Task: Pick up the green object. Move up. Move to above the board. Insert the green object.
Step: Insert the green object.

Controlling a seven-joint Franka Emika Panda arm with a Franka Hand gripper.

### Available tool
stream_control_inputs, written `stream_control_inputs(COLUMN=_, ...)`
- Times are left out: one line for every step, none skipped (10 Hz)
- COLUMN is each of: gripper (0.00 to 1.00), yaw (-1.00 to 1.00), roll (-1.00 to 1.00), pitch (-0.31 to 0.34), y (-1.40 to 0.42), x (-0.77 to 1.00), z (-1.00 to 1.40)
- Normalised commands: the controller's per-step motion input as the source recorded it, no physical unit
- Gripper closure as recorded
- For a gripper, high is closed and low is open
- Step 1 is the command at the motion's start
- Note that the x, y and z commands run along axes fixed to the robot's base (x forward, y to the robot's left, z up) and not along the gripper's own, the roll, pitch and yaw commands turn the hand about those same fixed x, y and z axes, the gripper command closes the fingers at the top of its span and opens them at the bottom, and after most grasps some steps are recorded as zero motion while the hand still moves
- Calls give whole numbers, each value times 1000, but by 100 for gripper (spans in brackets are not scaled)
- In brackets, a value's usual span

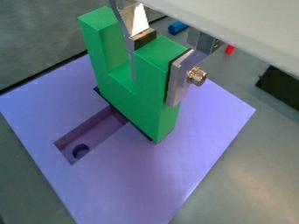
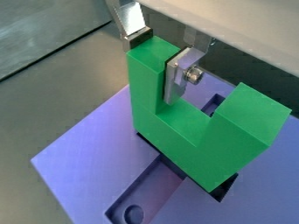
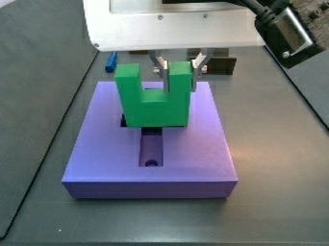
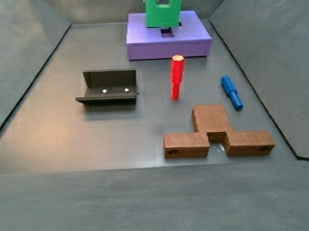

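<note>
- gripper sits over the board, silver fingers pinching one prong of the green block, one plate inside the notch and one on the prong's outer face
- green block stands upright, prongs up, its base still over the cross-shaped slot of the board; both wrist views show the bottom edge at or just above the board's top face
- judgement: this is the insert step, with the block still to be lowered in
- to do it well: push straight down, no sideways drift, keep the block square to the slot walls
- grip is on one prong only, so it's off-centre; watch for the block tipping toward the free prong and jamming
- if it binds, ease off and re-square instead of forcing it
- release only once the block sits flat, then lift straight up so the plates clear the prong without dragging it
- elsewhere on the floor in a side view, well apart from the board: fixture, red peg, blue peg, brown block; none in the way
</note>
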Motion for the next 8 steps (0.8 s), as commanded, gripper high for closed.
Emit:
stream_control_inputs(gripper=100, yaw=263, roll=21, pitch=0, y=0, x=0, z=0)
stream_control_inputs(gripper=100, yaw=43, roll=0, pitch=-10, y=0, x=-149, z=0)
stream_control_inputs(gripper=100, yaw=54, roll=-60, pitch=-61, y=0, x=-229, z=0)
stream_control_inputs(gripper=100, yaw=0, roll=-49, pitch=-73, y=0, x=-337, z=3)
stream_control_inputs(gripper=100, yaw=-11, roll=-77, pitch=-43, y=11, x=-300, z=51)
stream_control_inputs(gripper=100, yaw=-6, roll=-121, pitch=-37, y=0, x=-231, z=31)
stream_control_inputs(gripper=100, yaw=0, roll=-150, pitch=-59, y=0, x=-117, z=0)
stream_control_inputs(gripper=100, yaw=0, roll=-147, pitch=-61, y=0, x=-63, z=0)
